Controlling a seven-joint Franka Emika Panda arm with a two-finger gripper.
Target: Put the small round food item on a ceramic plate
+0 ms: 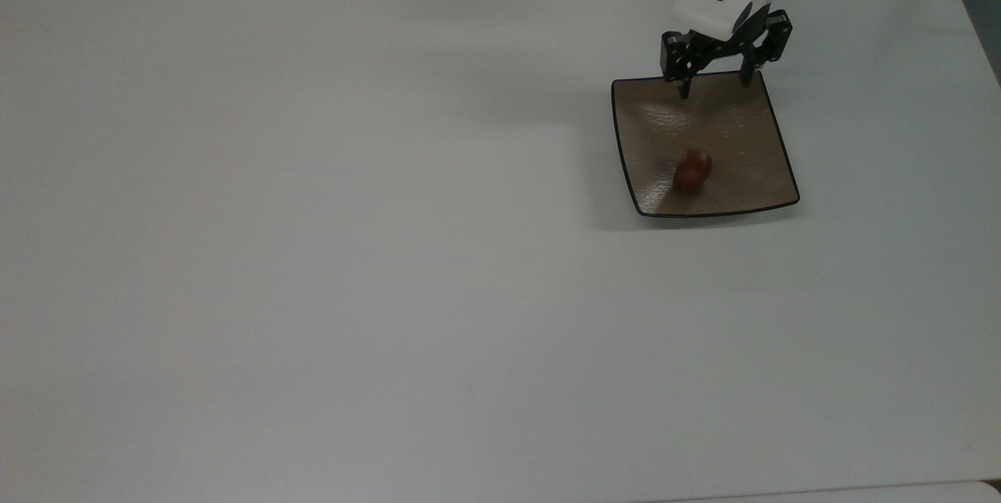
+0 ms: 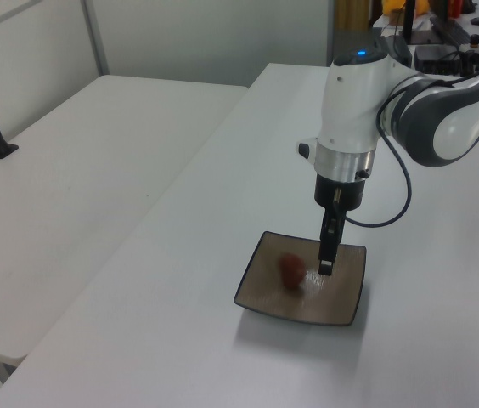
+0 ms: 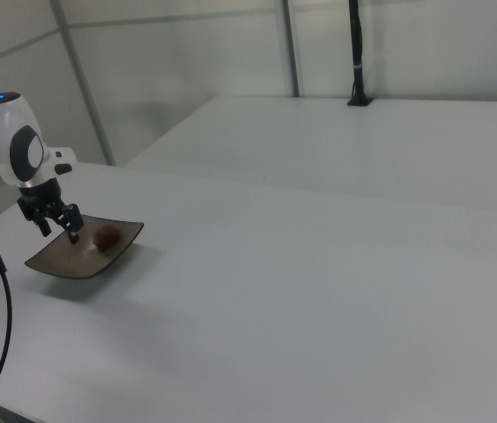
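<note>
the small round food item lies on the ceramic plate, inside the shallow dip and toward the edge that sits lowest in the top view, a little to the top view's left of the plate's middle; in the left view it sits on the brown surface just beside the fingertip, and in the right view it rests near the plate's far rim. its outline is smeared in the top view, so it may be rolling or settling rather than at rest, though i cannot tell for sure. the gripper hangs over the plate's upper edge in the top view with its 2 fingers spread wide and nothing between them, apart from the food. judging by this, the main part of the task looks done: the food is on the plate and free of the gripper. what seems left is only for the item to come to rest inside the rim and for the arm to lift clear of the plate without nudging it. the plate itself sits flat on the white counter, which holds nothing else nearby.
</note>
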